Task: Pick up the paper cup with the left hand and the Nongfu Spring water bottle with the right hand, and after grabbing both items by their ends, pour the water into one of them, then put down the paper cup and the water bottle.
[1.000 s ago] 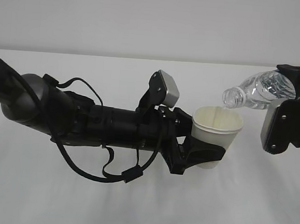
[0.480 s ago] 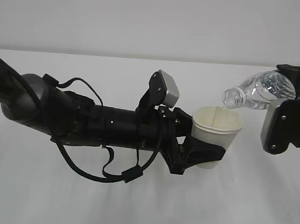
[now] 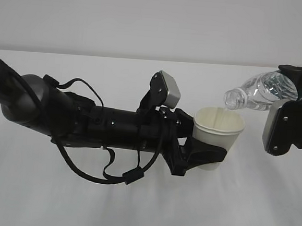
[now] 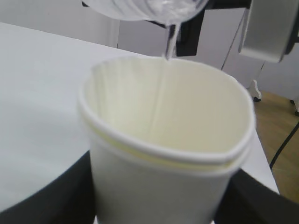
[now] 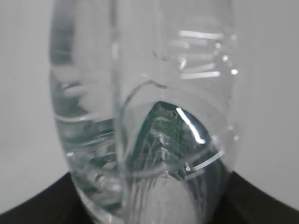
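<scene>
Left hand: the black arm (image 3: 87,121) reaches in from the left of the exterior view, lying nearly level above the white table (image 3: 133,206); its gripper (image 3: 202,154) is clamped around the lower body of the paper cup (image 3: 217,131).
Writing on the left arm: only the white letters "ER" show at the left edge of the exterior view; the rest of the word is cut off.
Paper cup: cream-white and plain, with no print visible; held upright and lifted off the table, its mouth open upward. In the left wrist view its rim (image 4: 163,149) is pressed slightly out of round, and black gripper parts sit on both sides of its wall.
Right hand: the boxy black gripper (image 3: 293,98) at the right edge of the exterior view grips the rear end of the Nongfu Spring water bottle (image 3: 260,90); black jaw parts flank the bottle's base in the right wrist view.
Nongfu Spring water bottle: clear, ribbed, tipped nearly level with its uncapped neck slanting down to the left, the mouth just above the cup's right rim.
Bottle label: a dark green patch shows through the plastic (image 5: 163,135) in the right wrist view; no lettering can be read.
Water: a thin clear stream (image 4: 170,44) falls from the bottle mouth into the cup in the left wrist view.
</scene>
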Action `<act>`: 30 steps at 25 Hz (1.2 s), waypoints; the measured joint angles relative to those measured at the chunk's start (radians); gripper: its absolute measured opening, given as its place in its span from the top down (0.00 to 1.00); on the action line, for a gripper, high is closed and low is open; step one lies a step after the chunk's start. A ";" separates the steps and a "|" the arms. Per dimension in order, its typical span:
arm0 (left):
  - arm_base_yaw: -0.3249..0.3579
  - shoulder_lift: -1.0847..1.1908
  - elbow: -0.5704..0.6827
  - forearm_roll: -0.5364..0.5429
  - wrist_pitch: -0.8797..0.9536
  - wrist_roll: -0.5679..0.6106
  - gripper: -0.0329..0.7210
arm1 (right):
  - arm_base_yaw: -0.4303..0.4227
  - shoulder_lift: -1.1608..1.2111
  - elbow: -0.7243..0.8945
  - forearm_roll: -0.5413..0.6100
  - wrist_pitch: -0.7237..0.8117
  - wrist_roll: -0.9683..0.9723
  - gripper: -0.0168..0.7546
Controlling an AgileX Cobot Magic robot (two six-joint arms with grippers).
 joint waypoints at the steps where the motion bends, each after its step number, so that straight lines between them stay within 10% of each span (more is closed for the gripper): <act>1: 0.000 0.000 0.000 0.000 0.000 0.000 0.33 | 0.000 0.000 0.000 0.000 0.000 0.000 0.45; 30: 0.000 0.004 0.000 -0.007 0.000 0.000 0.33 | 0.000 0.000 0.000 0.000 -0.007 -0.012 0.45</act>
